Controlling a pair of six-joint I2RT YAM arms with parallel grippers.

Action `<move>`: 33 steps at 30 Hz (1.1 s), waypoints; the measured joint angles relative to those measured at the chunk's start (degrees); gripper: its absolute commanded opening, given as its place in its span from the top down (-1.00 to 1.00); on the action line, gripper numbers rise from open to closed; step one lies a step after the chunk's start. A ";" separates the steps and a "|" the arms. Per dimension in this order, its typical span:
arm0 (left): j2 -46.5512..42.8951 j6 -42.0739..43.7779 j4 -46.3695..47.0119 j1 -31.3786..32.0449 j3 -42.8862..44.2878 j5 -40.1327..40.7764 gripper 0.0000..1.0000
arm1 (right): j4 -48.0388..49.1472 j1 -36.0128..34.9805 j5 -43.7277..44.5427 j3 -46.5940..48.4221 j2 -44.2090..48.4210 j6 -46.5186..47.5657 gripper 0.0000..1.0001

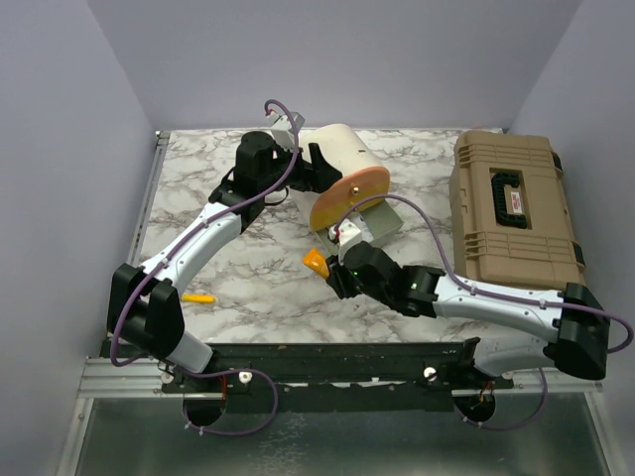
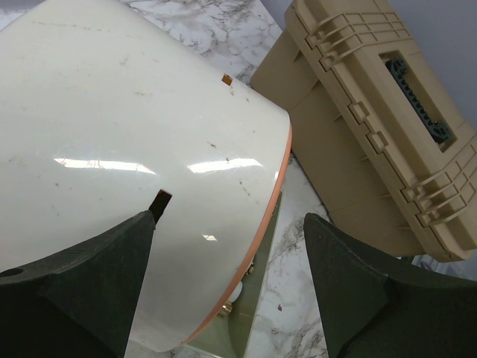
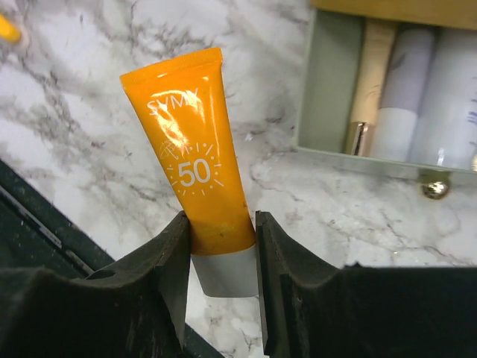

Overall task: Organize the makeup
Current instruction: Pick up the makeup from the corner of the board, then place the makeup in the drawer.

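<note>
Gripping orange tube, R fingers over marble tabletop, lilac walls.

Along right edge: tan toolbox. Near middle of far edge: round case, tilted, left gripper just beside it. Mid-surface: orange tube pinched in right gripper. Toward near-left corner: yellow pen, lying flat.

Gleaming glossy and smooth, like soft plastic, on the orange tube pinched in the right gripper; looking matt on its pale grey cap. Showing dull, faintly grainy black on the fingers. Glinting metallic on the gold tube ahead, to their right. Looking smooth and softly sheened on the marble-patterned table beneath. Reflecting light strips off the glossy, lightly scuffed cream round case ahead of the left gripper; looking matt and ribbed on the tan plastic toolbox beyond.
</note>
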State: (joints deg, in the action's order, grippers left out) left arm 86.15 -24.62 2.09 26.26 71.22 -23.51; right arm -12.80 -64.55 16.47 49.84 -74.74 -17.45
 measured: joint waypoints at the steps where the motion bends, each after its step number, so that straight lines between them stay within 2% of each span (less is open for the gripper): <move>1: 0.00 0.00 0.00 0.00 0.00 0.00 -0.67 | 0.09 0.00 1.53 -0.11 1.01 -0.35 0.24; 7: 0.00 0.00 0.00 0.00 0.00 0.00 -0.67 | 0.22 1.55 8.11 -0.24 3.02 -1.84 0.25; 17: 0.00 -0.04 0.00 0.00 0.00 0.00 -0.67 | -2.01 13.79 6.16 1.03 3.85 -0.63 0.25; 30: 0.02 -0.28 0.20 0.00 0.00 -0.02 -0.68 | -6.34 18.08 1.22 7.08 -7.69 -2.03 0.24; 33: 0.02 -0.33 0.20 0.00 0.00 -0.02 -0.67 | -6.80 18.18 1.36 8.28 -9.62 -3.50 0.18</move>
State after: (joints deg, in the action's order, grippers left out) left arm 86.17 -24.95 2.28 26.26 71.22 -23.53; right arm -19.59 -46.37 17.82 58.13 -84.36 -20.95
